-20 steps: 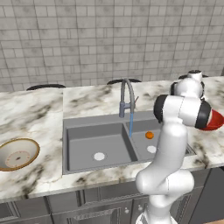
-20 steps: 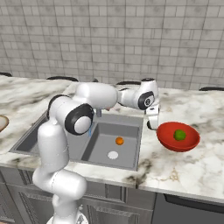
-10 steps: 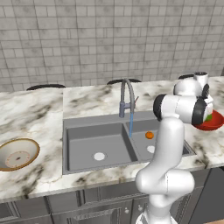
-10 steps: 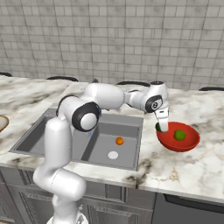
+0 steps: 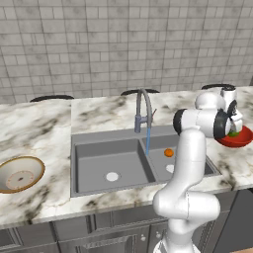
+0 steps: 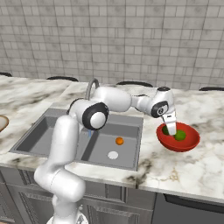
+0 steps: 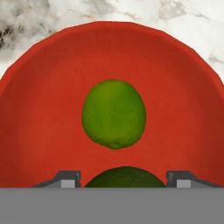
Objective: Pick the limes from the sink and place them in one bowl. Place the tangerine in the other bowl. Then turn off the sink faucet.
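Note:
My gripper (image 7: 124, 179) is shut on the darker lime (image 7: 125, 175) and holds it low inside the red bowl (image 7: 39, 109). The lighter lime (image 7: 113, 113) rests on the bowl's floor just beyond it. From the right base view, the gripper (image 6: 169, 130) hangs over the left half of the red bowl (image 6: 187, 146), beside the lighter lime (image 6: 180, 135). The tangerine (image 5: 169, 152) lies in the right basin of the sink (image 5: 94, 148), near the drain. Water runs from the faucet (image 5: 142, 109). The tan bowl (image 5: 20, 174) stands on the counter far left.
The arm stretches from the base across the sink's right basin to the red bowl (image 5: 239, 140) at the right. Marble counter surrounds the sink, and a tiled wall stands behind it. The tangerine (image 6: 119, 141) lies left of my forearm.
My gripper has carried the darker lime to the right and down, from above the counter beside the sink into the red bowl. The tangerine and the lighter lime have not moved.

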You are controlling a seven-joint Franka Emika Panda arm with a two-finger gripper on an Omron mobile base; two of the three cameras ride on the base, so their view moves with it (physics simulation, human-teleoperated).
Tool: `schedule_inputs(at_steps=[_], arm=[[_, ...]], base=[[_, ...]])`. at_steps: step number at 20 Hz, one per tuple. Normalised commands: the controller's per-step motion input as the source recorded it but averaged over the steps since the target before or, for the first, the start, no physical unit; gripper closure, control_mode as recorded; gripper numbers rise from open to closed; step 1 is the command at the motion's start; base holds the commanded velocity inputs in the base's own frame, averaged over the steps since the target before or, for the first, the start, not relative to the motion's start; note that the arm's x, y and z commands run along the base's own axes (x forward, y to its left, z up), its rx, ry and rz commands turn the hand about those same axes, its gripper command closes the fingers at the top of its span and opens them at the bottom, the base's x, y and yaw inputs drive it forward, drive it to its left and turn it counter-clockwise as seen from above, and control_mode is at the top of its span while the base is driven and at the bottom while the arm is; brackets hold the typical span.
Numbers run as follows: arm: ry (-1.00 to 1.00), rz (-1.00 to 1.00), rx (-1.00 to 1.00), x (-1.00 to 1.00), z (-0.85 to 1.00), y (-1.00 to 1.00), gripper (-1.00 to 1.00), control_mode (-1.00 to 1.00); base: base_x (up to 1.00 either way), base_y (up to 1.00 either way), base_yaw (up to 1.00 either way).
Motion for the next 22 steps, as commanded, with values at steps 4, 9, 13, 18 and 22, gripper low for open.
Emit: schedule_inputs(at_steps=[4,9,13,18,22], arm=[[0.0,0.01,0.0,0.44,-0.14,-0.13,-1.0,-1.0],[0.0,0.0,0.0,0.48,-0.16,0.0,-1.0,-1.0],[0.0,0.0,0.0,0.35,-0.12,-0.03,-1.0,-1.0],[-0.03,0.0,0.0,-0.08,0.0,-0.17,-1.0,-1.0],[-0.07,0.01,-0.02,-0.5,0.0,0.31,-1.0,-1.0]], base=[[0.0,0.0,0.0],[0.0,0.0,0.0],[0.0,0.0,0.0],[0.0,0.0,0.0],[0.0,0.0,0.0]])
